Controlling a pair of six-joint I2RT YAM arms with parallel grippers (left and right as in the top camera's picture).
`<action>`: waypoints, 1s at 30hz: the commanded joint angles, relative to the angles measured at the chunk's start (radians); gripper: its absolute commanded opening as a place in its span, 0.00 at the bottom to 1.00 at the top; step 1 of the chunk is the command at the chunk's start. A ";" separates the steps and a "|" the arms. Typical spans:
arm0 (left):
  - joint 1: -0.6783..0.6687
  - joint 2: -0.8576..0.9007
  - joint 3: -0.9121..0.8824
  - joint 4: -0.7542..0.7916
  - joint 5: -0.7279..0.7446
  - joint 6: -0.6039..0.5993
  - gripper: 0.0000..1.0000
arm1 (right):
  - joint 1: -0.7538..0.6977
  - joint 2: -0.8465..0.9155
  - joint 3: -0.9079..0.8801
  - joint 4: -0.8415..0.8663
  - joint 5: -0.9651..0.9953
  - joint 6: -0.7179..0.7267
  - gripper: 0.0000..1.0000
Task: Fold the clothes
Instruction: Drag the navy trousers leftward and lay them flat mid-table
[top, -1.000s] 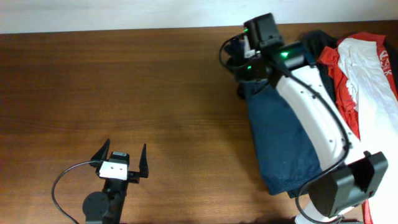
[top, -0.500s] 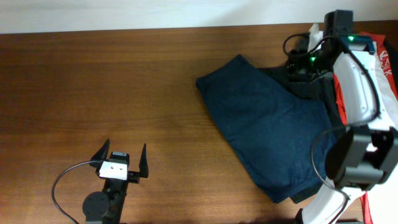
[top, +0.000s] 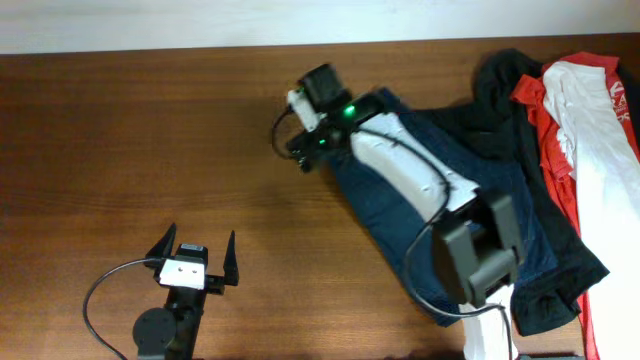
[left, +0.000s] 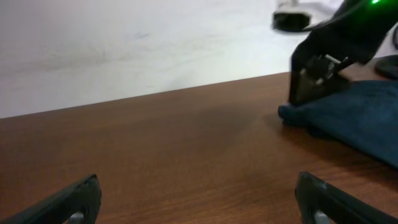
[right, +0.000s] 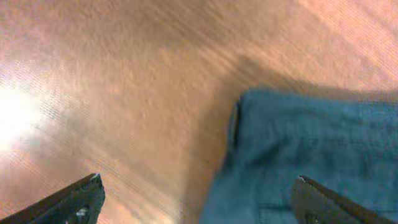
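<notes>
The navy-blue shorts (top: 470, 215) lie spread flat on the right half of the table. Beside them are the other clothes, a black garment (top: 500, 85) and a red-and-white one (top: 590, 120) at the far right. My right gripper (top: 305, 145) hovers over the shorts' far-left corner. In the right wrist view it (right: 199, 202) is open, with that corner of the shorts (right: 311, 143) and bare wood between the jaws. My left gripper (top: 198, 243) rests open near the front left. Its wrist view (left: 199, 202) shows nothing between the fingers, and the shorts (left: 354, 118) lie far ahead.
The brown wooden table (top: 150, 130) runs to a white wall (left: 124, 43) at the back. The right arm's white link (top: 400, 170) lies across the shorts. A black cable (top: 95, 300) loops beside the left arm's base.
The right gripper has opened and let go of the shorts. It swung right, then back left to their far-left corner. The shorts now lie spread wider. The left arm has not moved.
</notes>
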 joint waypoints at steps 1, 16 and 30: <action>0.005 -0.008 -0.003 -0.005 -0.005 -0.009 0.99 | 0.000 0.091 0.013 0.046 0.167 0.002 0.98; 0.005 -0.008 -0.003 -0.005 -0.005 -0.009 0.99 | -0.019 0.232 0.093 0.061 0.373 -0.008 0.04; 0.005 -0.008 -0.003 -0.005 -0.005 -0.009 0.99 | 0.078 0.131 0.520 -0.270 0.238 0.019 0.04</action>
